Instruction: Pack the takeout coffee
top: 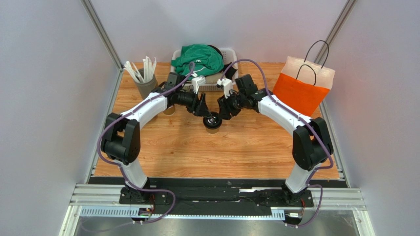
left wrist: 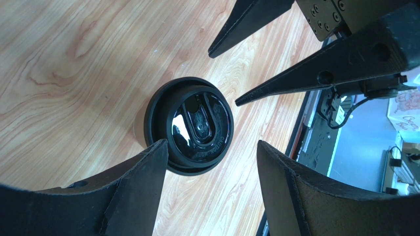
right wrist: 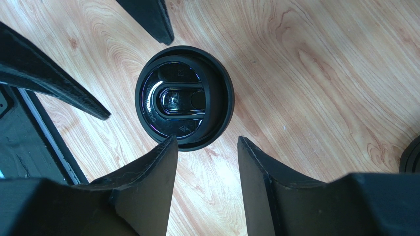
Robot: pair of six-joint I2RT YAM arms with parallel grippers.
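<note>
Top external shows the small brown kraft paper cup with its round black plastic lid (top: 213,122) standing mid-table on the wooden tabletop (top: 197,152). Left gripper (left wrist: 211,147) and right gripper (right wrist: 206,141) both hover over it, jaws parted, holding nothing.

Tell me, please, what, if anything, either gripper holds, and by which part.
Nothing is held: the left gripper and right gripper hang open above the takeout coffee.

The takeout coffee (top: 213,124) had a glossy black lid (right wrist: 185,98); the table (top: 197,147) showed warm wood grain; the bag (top: 298,93) was orange and white.
</note>
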